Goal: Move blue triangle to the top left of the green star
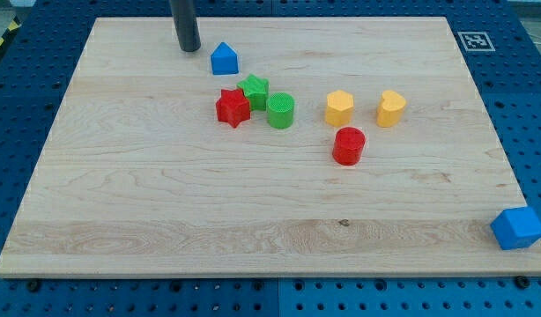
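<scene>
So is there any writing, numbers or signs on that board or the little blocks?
No words or numbers can be read anywhere.
The only sign is a black-and-white square marker at the wooden board's top right corner in the view: a pattern, not text.
The blocks carry no labels.

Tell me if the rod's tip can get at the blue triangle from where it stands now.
Probably yes: my tip sits just to the view's left of the blue triangle, with bare board between them.
</scene>
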